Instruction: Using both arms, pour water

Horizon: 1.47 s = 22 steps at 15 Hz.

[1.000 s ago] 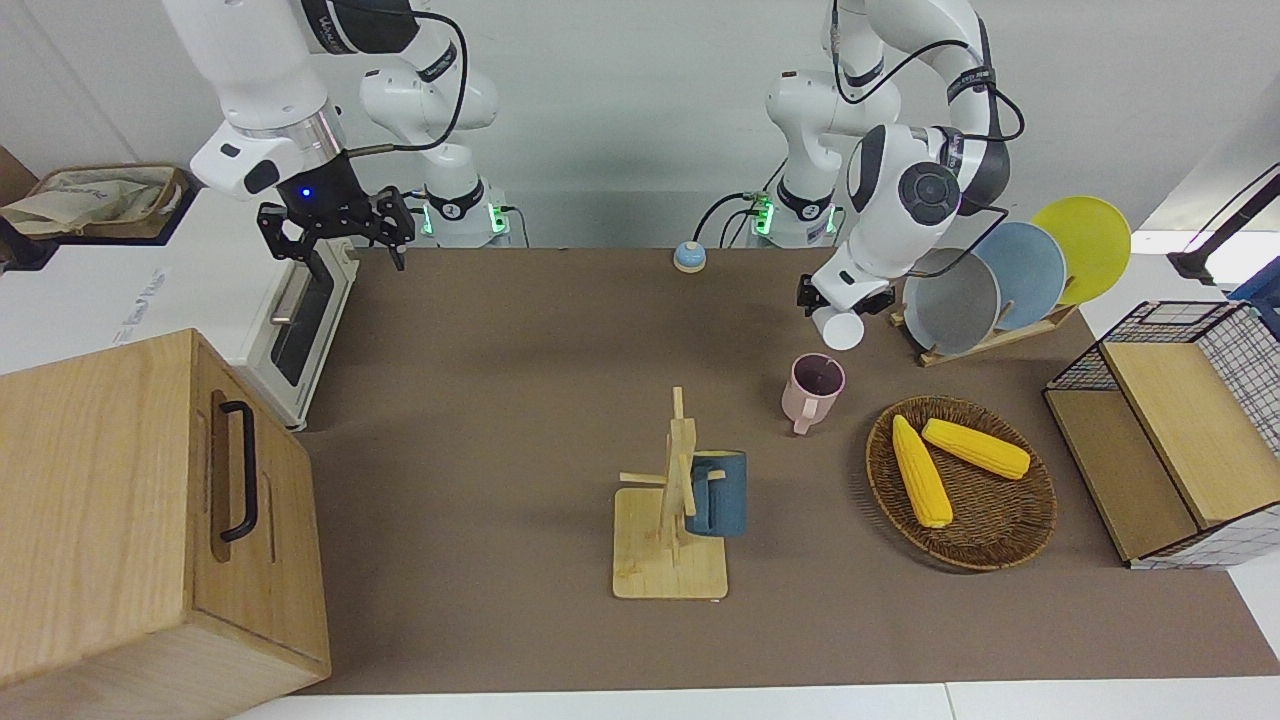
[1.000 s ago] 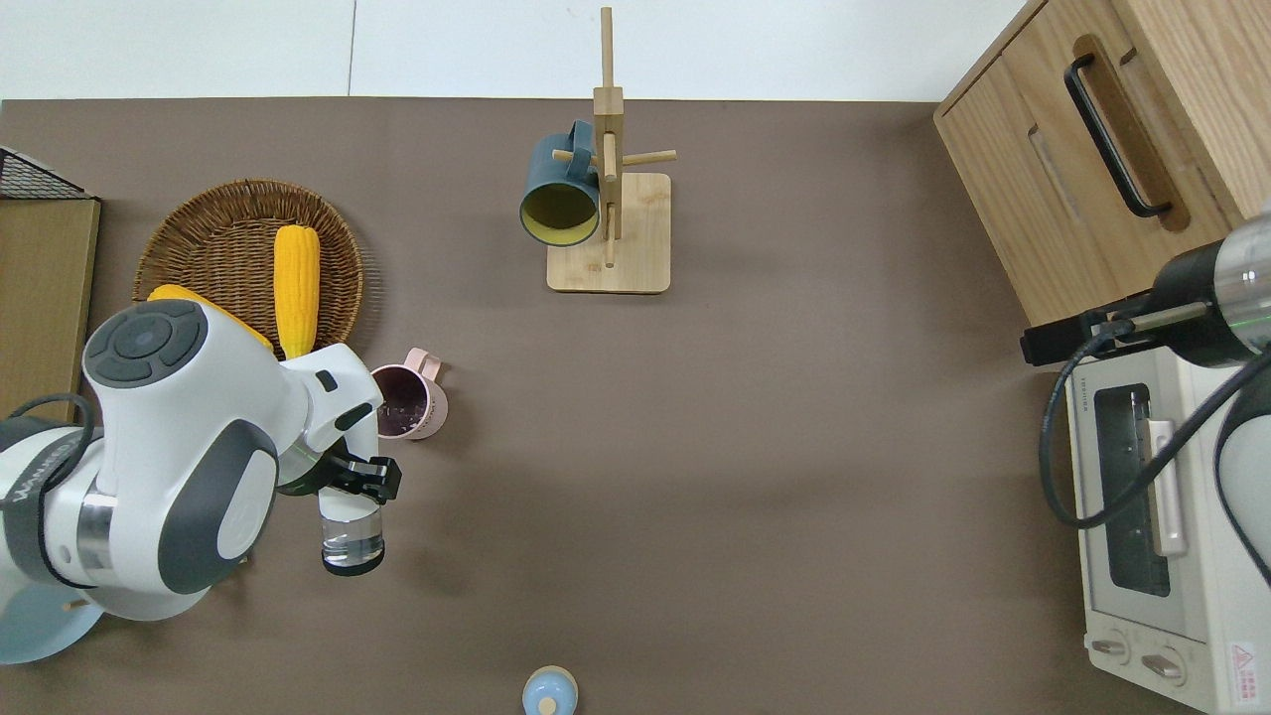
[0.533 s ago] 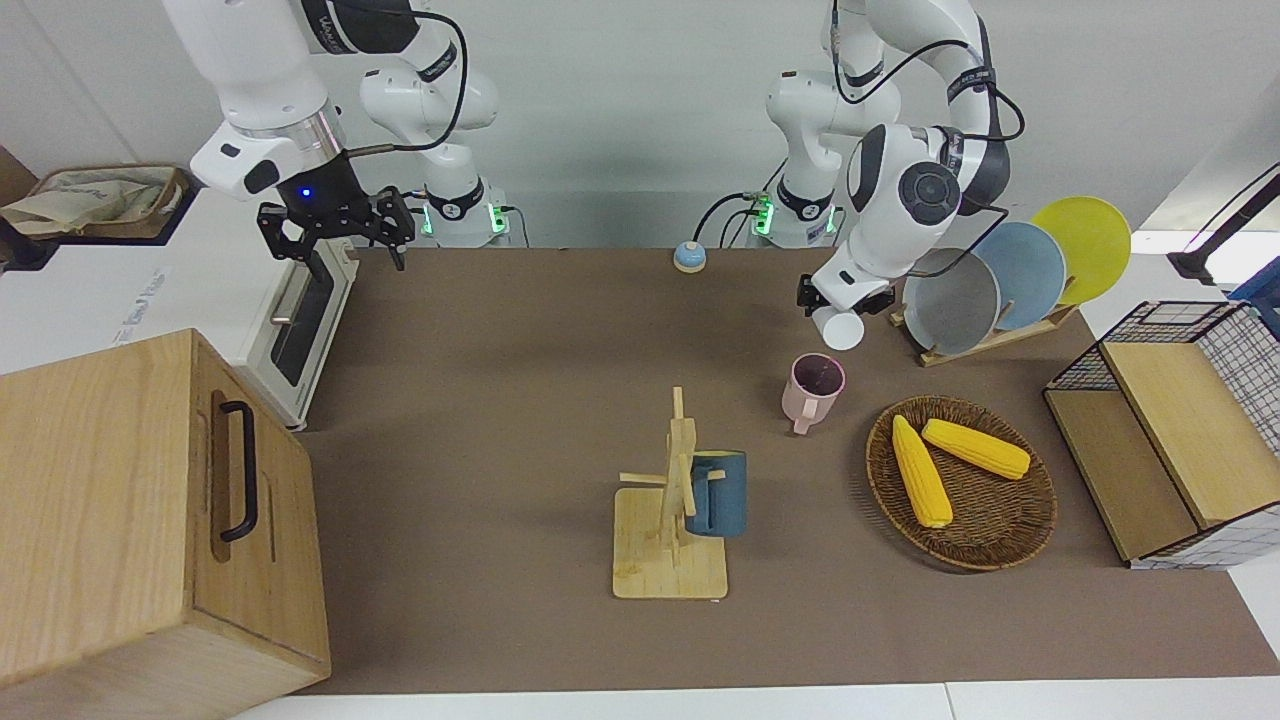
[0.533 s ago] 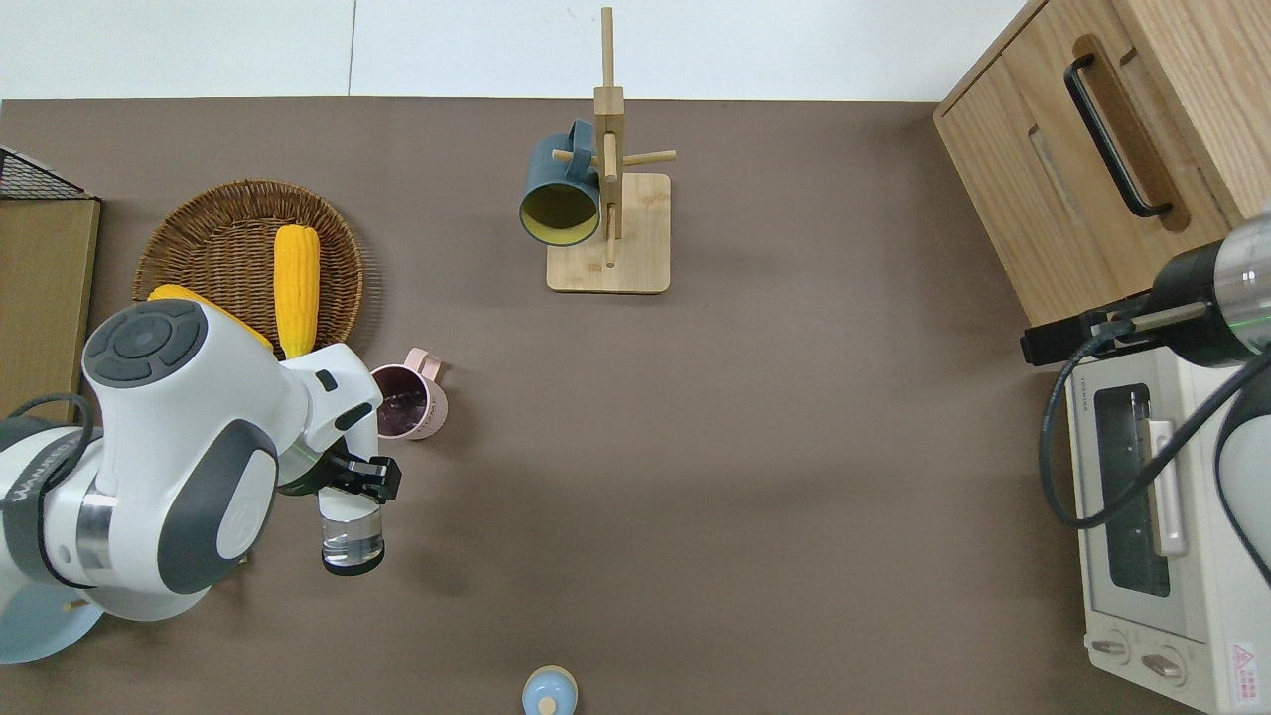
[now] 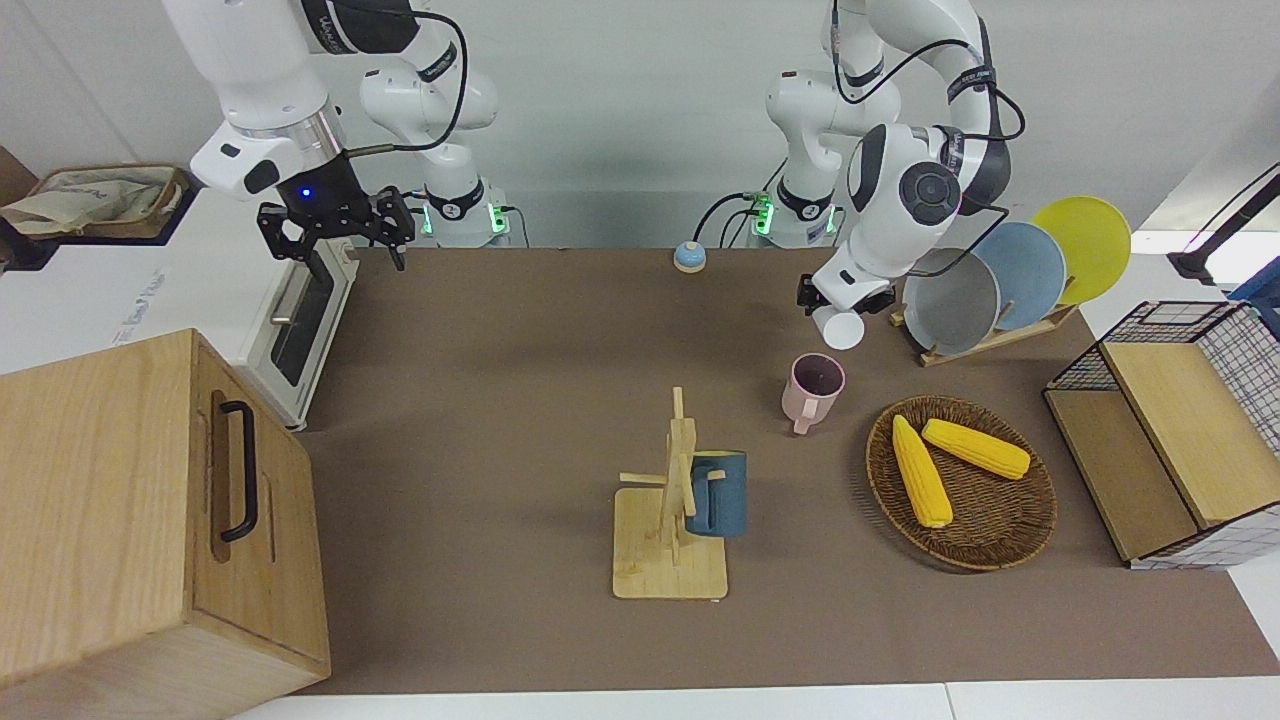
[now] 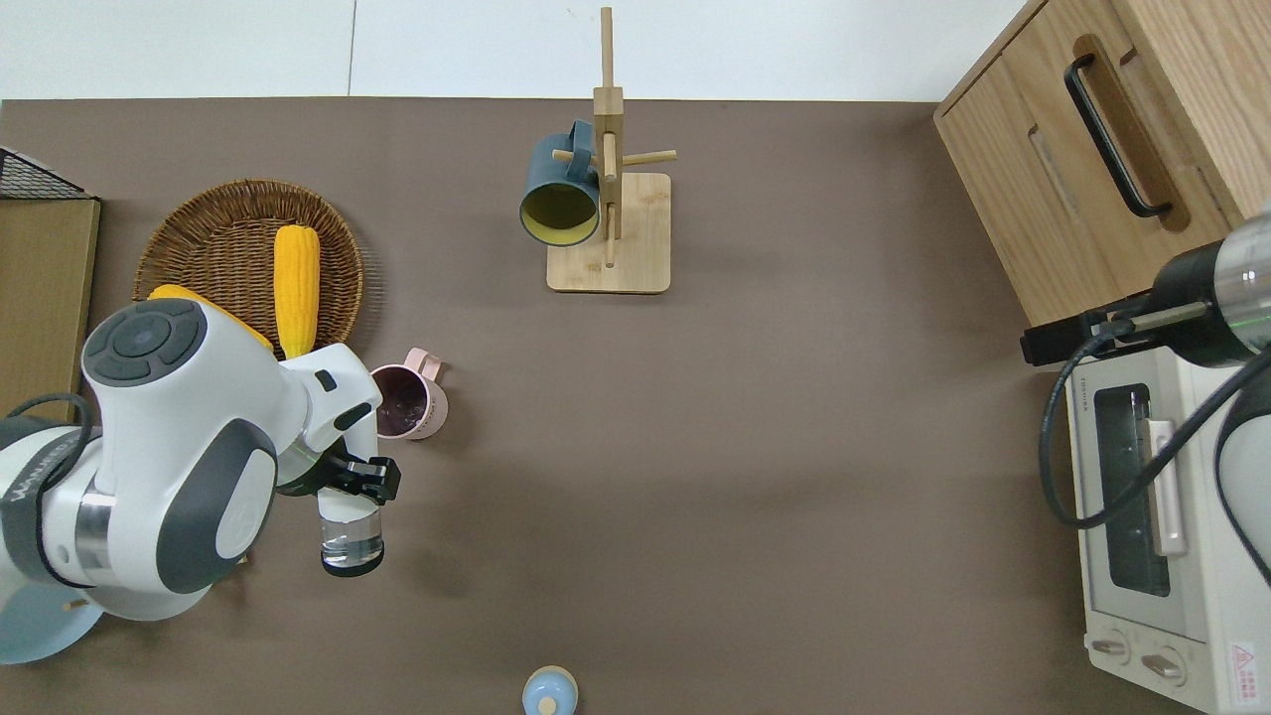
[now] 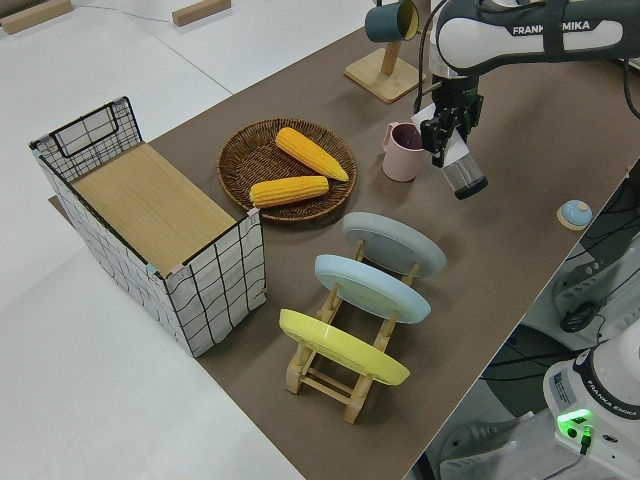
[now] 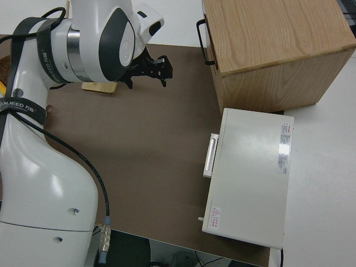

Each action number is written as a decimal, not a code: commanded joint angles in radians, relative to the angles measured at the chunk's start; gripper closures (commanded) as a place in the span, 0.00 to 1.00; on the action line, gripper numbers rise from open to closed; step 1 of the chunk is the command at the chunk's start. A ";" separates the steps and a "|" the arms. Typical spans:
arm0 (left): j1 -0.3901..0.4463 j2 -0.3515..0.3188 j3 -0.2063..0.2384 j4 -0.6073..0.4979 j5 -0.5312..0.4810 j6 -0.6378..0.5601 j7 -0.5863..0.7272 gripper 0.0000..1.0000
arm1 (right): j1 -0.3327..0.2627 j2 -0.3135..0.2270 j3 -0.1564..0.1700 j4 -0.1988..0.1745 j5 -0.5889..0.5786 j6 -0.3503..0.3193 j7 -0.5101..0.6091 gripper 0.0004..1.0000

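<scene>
Left gripper holds the tilted container steady beside the cup, nothing moved in the last second

The left gripper [image 6: 359, 479] fingers stay clamped on a white-and-clear container tipped on its side, just nearer the robots than the pink handled cup [image 6: 409, 401]; pouring looks paused or finished, while the right gripper [image 5: 335, 228], fingers spread, is parked

One arm is busy and one arm is parked

The left gripper [image 6: 355, 484] is up in the air, and its black fingers [image 7: 440, 134] are closed on a white-and-clear container [image 6: 351, 531] that tips over sideways. The white left arm [image 6: 169, 457] bends low at the wrist. The right arm [image 5: 260, 90] is parked, and the right gripper [image 5: 335, 232] looks spread open, I think
</scene>
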 commanded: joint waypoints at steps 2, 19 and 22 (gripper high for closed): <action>-0.004 -0.050 0.010 -0.017 -0.012 0.005 -0.018 1.00 | 0.000 0.004 0.002 0.014 -0.013 -0.018 -0.002 0.02; 0.081 -0.305 0.010 -0.410 0.009 0.629 -0.046 1.00 | 0.000 0.004 0.004 0.014 -0.013 -0.018 -0.002 0.02; 0.136 -0.306 0.010 -0.404 0.038 0.669 -0.049 1.00 | -0.002 0.004 0.002 0.014 -0.013 -0.018 -0.002 0.02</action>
